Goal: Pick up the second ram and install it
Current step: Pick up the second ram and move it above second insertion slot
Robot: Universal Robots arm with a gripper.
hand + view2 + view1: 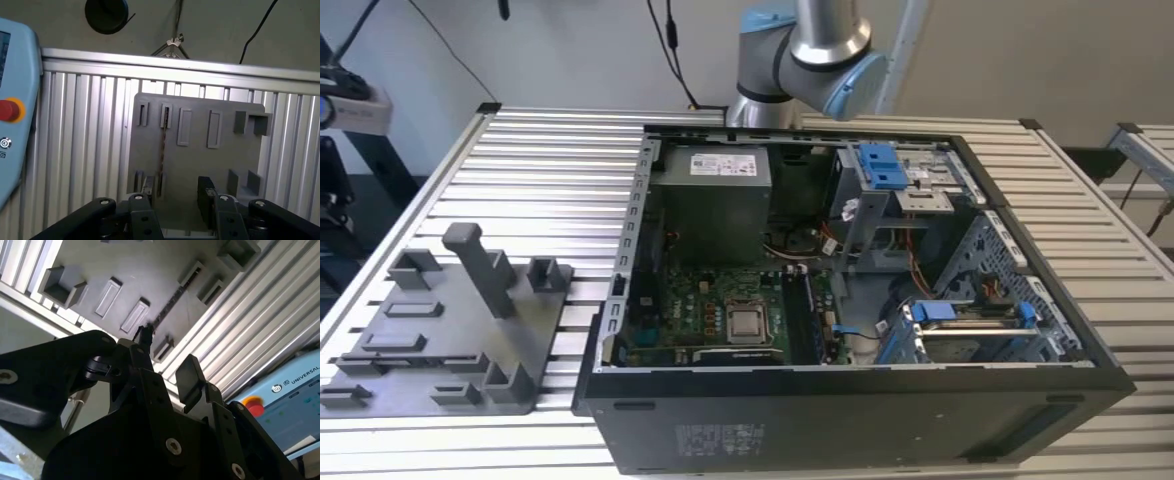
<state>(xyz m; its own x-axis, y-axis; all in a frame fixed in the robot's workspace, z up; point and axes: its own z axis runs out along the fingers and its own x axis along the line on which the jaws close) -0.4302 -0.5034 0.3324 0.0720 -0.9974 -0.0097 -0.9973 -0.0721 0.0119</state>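
Pincer (175, 186) hovering open, gripping nothing, over grey fixture plate (197, 165), sitting on counter (520, 180) at exterior view's 8 o'clock from computer case (854, 440). Second ram (162, 145) standing edge-up in plate slots. Judging: approaching for pick; grasp needing jaws straddling thin edge.

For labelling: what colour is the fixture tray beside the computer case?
Grey tray; clearest in the exterior view.

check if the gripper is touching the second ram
Apart. In the first wrist view the open gripper hangs well above the grey tray, its fingers empty, while the second ram sits edge-on in its slot.
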